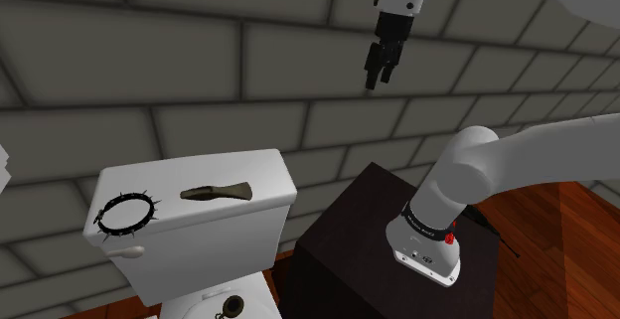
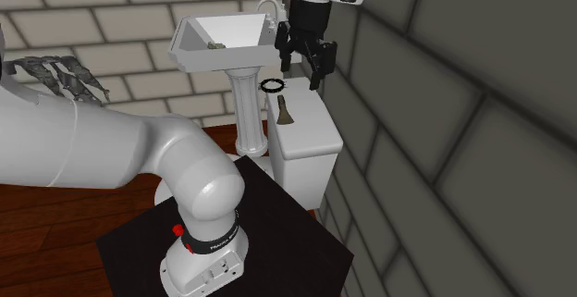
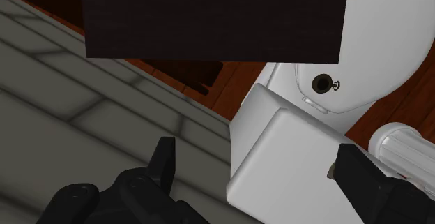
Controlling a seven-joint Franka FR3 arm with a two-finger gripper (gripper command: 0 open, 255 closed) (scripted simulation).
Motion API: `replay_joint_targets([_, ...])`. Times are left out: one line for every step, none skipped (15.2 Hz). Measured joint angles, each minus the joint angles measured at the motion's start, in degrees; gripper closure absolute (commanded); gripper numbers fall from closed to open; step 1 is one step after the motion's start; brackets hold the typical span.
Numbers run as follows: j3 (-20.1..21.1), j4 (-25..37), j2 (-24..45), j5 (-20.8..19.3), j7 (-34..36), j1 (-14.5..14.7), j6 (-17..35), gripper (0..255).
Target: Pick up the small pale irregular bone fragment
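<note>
Grey-brick bathroom walls rise over a reddish wooden floor, and nearest us the dark box stand [image 1: 343, 233] carries the white arm's base. Just beyond sits the white toilet tank [image 1: 224, 247]. Near the middle of its lid lies the small dull grey-brown irregular bone fragment [image 1: 214, 191], with a black spiked ring [image 1: 126, 215] at the lid's end on the shoulder view's left. High up by the wall, the black gripper [image 1: 378, 74] hangs well clear of the fragment, fingers spread wide, clasping nothing. Farther back stands a white pedestal sink [image 2: 217, 59].
</note>
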Motion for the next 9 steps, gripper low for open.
replay_joint_targets([0.0, 0.0, 0.0, 0.0, 0.0, 0.0, 0.0, 0])
replay_joint_targets([0.12, -0.13, 0.69, 0.03, -0.37, 0.3, 0.84, 0])
replay_joint_targets([0.61, -0.22, 1.92, 0.33, -0.62, 0.88, 2.2, 0])
replay_joint_targets([0.93, -0.32, 3.38, 0.45, -1.2, 1.45, 3.82, 0])
replay_joint_targets([1.2, -0.71, 4.78, 0.51, -1.92, 2.01, 5.66, 0])
replay_joint_targets([1.43, -1.08, 6.21, 0.53, -2.72, 2.56, 7.55, 0])
replay_joint_targets([1.77, -1.08, 7.82, 0.61, -3.41, 3.16, 9.27, 0])
replay_joint_targets([2.16, -1.31, 9.35, 0.72, -4.07, 3.77, 11.14, 0])
replay_joint_targets([2.42, -1.35, 11.01, 0.71, -4.87, 4.3, 12.93, 0])
